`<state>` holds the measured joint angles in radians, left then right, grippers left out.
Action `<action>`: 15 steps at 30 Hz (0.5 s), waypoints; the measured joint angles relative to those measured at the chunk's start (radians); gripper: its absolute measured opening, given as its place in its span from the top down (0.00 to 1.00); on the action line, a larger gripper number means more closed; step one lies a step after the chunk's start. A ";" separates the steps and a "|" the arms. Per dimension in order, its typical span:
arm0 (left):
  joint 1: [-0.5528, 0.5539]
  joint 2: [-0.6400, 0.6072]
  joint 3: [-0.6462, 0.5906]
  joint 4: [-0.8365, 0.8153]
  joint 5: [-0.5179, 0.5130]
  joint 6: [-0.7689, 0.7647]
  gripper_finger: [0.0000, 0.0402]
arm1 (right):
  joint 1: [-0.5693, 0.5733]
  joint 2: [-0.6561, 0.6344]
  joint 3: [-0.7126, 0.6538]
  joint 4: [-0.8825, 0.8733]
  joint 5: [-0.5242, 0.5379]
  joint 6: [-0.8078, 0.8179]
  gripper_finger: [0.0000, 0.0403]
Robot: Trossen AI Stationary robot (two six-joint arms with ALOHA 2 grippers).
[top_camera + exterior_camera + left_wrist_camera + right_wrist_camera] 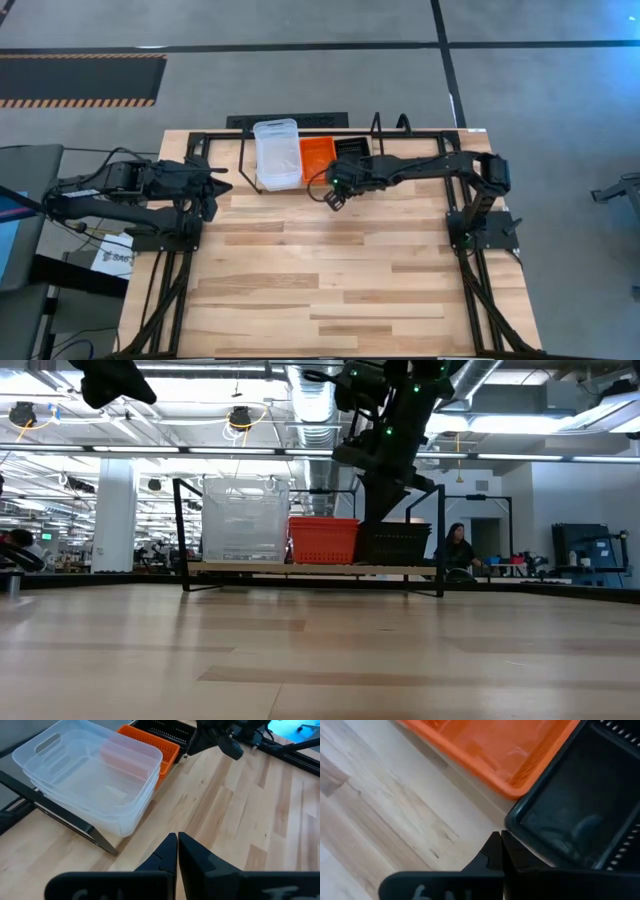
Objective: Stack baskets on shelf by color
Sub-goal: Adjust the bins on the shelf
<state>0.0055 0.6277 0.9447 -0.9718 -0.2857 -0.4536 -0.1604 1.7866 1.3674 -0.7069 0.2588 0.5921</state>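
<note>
The shelf [300, 568] stands at the table's far edge. On its board sit a stack of clear baskets [277, 153] on the left, orange baskets [317, 157] in the middle and black baskets [351, 148] on the right. My right gripper [335, 197] is shut and hangs above the table, just in front of the shelf. In the right wrist view its fingertips [497, 842] stand by the near corner of the black basket [570, 815], beside the orange basket [495, 745]. My left gripper [177, 839] is shut, raised at the table's left, near the clear stack [90, 775].
The table's wooden top [330, 280] stretches bare from the shelf to the near edge. The shelf's black wire loops [390, 122] rise behind the baskets. In the low view a person [457, 550] sits in the room beyond the table.
</note>
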 joint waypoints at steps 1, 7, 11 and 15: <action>0.000 0.000 0.000 -0.001 -0.003 -0.001 1.00 | -0.006 0.000 0.000 0.002 0.000 -0.009 1.00; 0.000 0.000 0.000 -0.005 -0.011 -0.002 1.00 | -0.040 0.000 0.000 0.002 0.000 -0.051 1.00; 0.000 0.000 0.000 -0.005 -0.016 -0.003 1.00 | -0.056 0.000 0.000 0.003 0.000 -0.069 1.00; 0.000 0.000 0.000 -0.005 -0.018 -0.002 1.00 | -0.046 -0.004 0.009 0.027 -0.032 -0.064 1.00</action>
<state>0.0055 0.6277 0.9447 -0.9768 -0.3035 -0.4552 -0.2060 1.7827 1.3764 -0.6796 0.2269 0.5278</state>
